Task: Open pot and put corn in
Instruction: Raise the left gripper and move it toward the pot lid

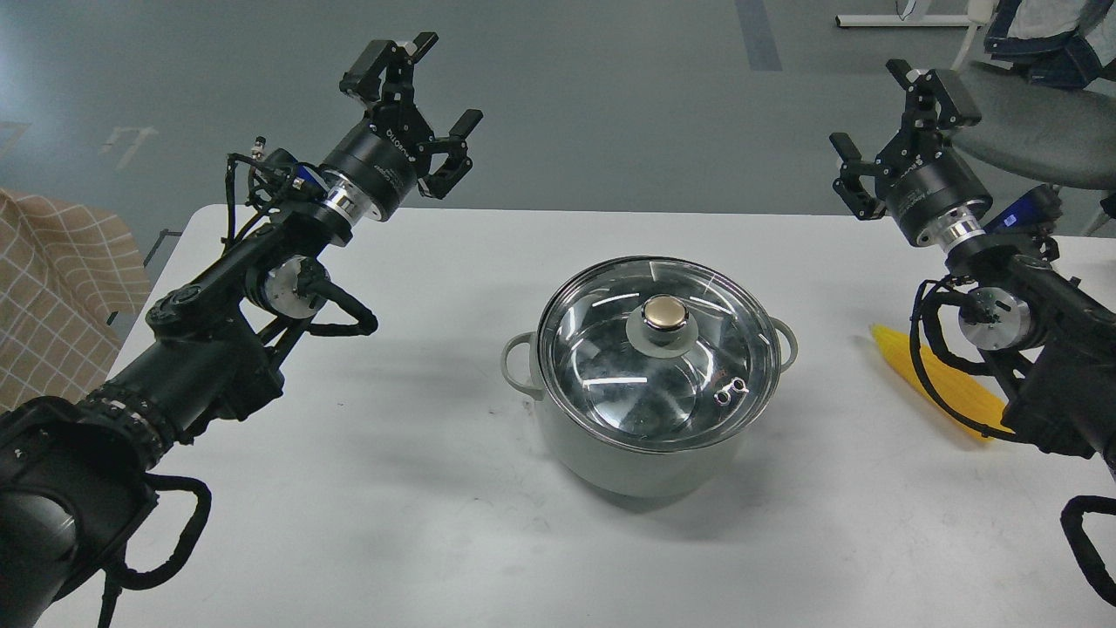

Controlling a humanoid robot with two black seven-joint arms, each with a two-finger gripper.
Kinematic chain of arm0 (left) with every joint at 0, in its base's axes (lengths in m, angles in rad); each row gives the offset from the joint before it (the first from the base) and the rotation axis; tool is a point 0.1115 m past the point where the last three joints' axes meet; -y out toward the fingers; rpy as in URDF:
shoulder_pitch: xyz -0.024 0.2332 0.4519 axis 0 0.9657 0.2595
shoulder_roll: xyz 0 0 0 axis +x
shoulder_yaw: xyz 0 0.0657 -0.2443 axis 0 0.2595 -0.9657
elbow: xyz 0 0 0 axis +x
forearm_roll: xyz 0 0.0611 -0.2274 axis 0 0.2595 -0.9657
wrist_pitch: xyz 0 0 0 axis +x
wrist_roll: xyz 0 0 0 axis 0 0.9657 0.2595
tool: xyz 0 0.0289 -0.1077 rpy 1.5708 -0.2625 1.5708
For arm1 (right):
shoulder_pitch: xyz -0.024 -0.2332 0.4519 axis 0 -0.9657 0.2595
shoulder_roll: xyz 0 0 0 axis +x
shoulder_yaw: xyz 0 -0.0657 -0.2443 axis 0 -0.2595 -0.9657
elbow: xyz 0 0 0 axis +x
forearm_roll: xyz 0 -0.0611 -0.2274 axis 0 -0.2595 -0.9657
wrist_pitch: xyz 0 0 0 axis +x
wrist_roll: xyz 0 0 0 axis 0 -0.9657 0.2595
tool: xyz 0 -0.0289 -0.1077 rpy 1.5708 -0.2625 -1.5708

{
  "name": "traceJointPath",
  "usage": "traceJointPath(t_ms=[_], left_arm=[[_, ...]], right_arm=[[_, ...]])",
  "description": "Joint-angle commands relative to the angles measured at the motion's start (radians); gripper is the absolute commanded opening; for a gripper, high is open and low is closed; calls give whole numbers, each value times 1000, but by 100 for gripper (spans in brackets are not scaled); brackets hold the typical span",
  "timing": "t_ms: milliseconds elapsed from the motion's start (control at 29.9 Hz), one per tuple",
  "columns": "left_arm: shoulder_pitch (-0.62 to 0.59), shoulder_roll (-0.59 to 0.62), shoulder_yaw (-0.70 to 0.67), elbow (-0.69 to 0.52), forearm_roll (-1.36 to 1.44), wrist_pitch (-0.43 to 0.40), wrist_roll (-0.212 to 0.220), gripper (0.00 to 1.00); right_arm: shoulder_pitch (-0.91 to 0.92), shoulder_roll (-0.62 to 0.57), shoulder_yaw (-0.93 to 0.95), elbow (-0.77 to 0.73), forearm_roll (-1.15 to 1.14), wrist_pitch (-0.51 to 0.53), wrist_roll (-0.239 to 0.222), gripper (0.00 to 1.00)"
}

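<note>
The pale grey-green pot (628, 458) stands in the middle of the white table, covered by a round glass lid (602, 384) with a brass-coloured knob (665, 312). The yellow corn (937, 379) lies on the table to the right of the pot, partly hidden behind my right arm and its cable. My left gripper (436, 87) hovers open above the table's far left edge, holding nothing. High at the far right, my right gripper (872, 109) is also open and empty. Both are well away from the pot.
A checked beige cloth (52, 288) hangs off to the left of the table (392, 523). A grey chair seat (1046, 131) stands behind the right arm beyond the table's far edge. Grey floor lies past the table.
</note>
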Motion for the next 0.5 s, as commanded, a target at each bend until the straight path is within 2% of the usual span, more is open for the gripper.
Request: traceJointPath(t_ms=[0, 368, 468], left_arm=[[4, 0, 3, 1, 0, 0, -2, 98], [20, 9, 1, 11, -1, 12, -11, 98], [20, 3, 3, 37, -1, -9, -19, 98]], right_arm=[[-1, 0, 0, 2, 0, 0, 0, 100], [-1, 2, -3, 2, -3, 0, 0, 100], [-1, 2, -3, 2, -3, 2, 0, 100]])
